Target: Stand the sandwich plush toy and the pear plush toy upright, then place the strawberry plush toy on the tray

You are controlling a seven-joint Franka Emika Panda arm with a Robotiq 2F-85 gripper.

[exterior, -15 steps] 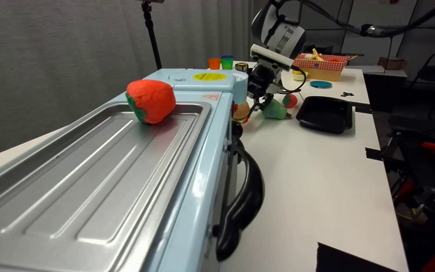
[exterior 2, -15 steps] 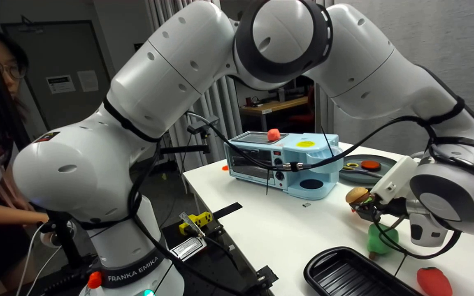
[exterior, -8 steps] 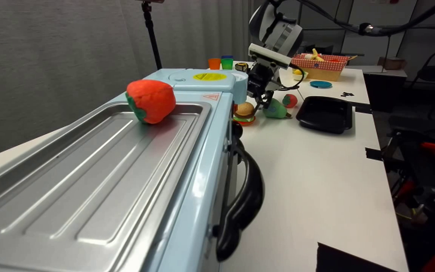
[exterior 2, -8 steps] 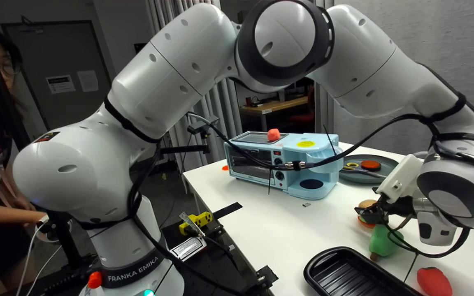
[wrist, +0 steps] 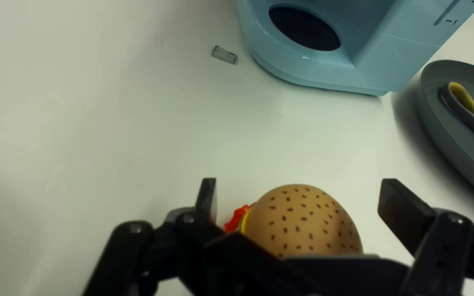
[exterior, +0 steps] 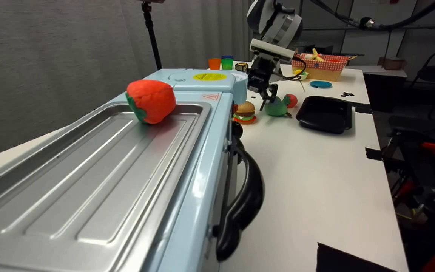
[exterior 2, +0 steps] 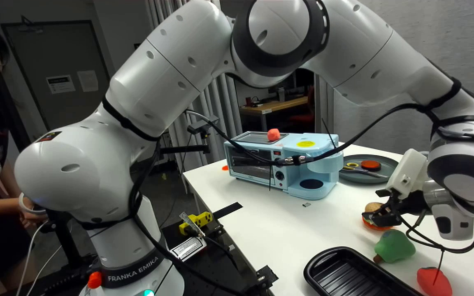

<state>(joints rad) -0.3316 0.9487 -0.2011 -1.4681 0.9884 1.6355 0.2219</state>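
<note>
The burger-like sandwich plush toy [exterior: 244, 113], layered in tan, brown, green and red, stands upright on the white surface [exterior: 308, 170], bun on top. The black two-fingered pincer [wrist: 298, 189] hangs close to it, spread wide; in the wrist view the seeded bun shows between the fingers [wrist: 403, 213], with a gap on each side. The rounded green pear plush toy [exterior 2: 395, 246] lies on its side near the sandwich plush toy, its brown stem pointing toward the flat black tray [exterior 2: 352, 275] with a low rim. The small red strawberry plush toy [exterior 2: 434, 281] rests on the surface beside the tray, near the pear plush toy but apart from it. Farther out, a pale-blue oven [exterior 2: 292, 150] carries a ribbed silver metal pan [exterior: 100, 181], on which sits a rounded red-orange toy [exterior: 151, 100] with a green patch.
</note>
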